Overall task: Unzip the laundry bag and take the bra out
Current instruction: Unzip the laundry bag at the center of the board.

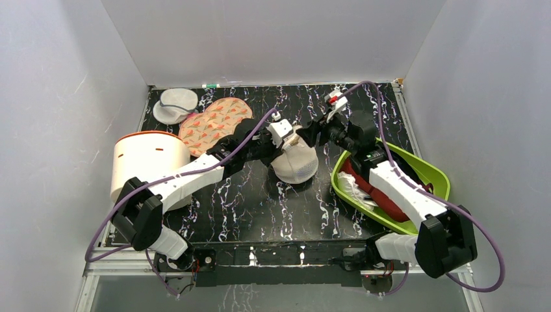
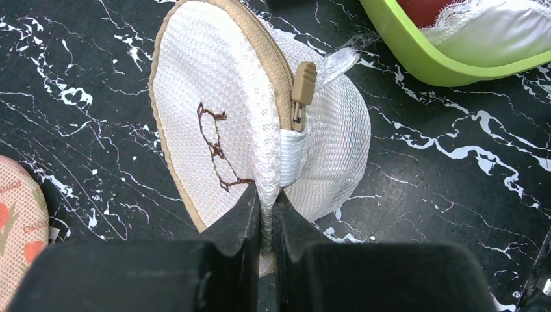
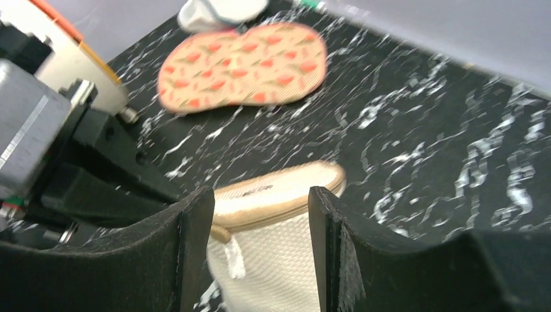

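The laundry bag point(image 1: 297, 166) is a cream-white mesh pod held up over the table's middle. In the left wrist view the laundry bag point(image 2: 208, 97) shows a thin dark mark, a tan zipper seam and a tan zipper pull point(image 2: 303, 84) at the top. My left gripper point(image 2: 266, 218) is shut on a fold of the bag's mesh at the seam; it also shows in the top view point(image 1: 290, 143). My right gripper point(image 3: 260, 244) point(image 1: 313, 133) is open just above the bag point(image 3: 279, 260), right of the left gripper. The red bra is hidden.
A green tub point(image 1: 429, 170) with maroon and white garments sits at the right under the right arm. A white tub with orange rim point(image 1: 144, 159) stands left. A patterned pad point(image 1: 214, 123) and a greyish mesh pod point(image 1: 175, 105) lie at the back left.
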### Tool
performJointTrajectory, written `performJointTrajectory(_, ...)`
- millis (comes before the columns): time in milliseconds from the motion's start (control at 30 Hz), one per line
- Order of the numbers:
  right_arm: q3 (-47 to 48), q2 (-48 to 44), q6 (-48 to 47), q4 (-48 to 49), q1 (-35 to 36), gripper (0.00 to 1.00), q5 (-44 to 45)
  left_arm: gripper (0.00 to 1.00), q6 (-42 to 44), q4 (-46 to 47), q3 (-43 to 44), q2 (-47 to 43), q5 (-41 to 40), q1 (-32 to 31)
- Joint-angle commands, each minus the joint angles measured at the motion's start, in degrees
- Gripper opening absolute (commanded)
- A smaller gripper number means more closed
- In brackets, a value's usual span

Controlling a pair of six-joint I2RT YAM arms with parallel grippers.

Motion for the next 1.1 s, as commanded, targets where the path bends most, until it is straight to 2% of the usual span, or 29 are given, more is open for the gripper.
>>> performJointTrajectory(0, 3.3, 2.0, 4.4, -5.0, -0.7, 0.52, -10.5, 0.00, 1.1, 1.4, 0.0, -3.6, 2.3, 0.2)
performJointTrajectory(200, 2.0, 4.6, 6.1, -2.6, -3.0, 0.52, -15.4, 0.00, 1.9, 1.7, -0.5, -4.2, 2.0, 0.2)
performJointTrajectory(633, 2.7, 7.1, 9.0, 1.1, -3.0, 0.37, -21.6, 0.00, 2.3, 1.0, -0.1, -4.2, 2.5, 0.2)
performJointTrajectory(1067, 2.3, 4.2, 7.0, -2.3, -3.0, 0.35, -20.1, 0.00, 2.2, 0.6, 0.1, -4.1, 3.2, 0.2)
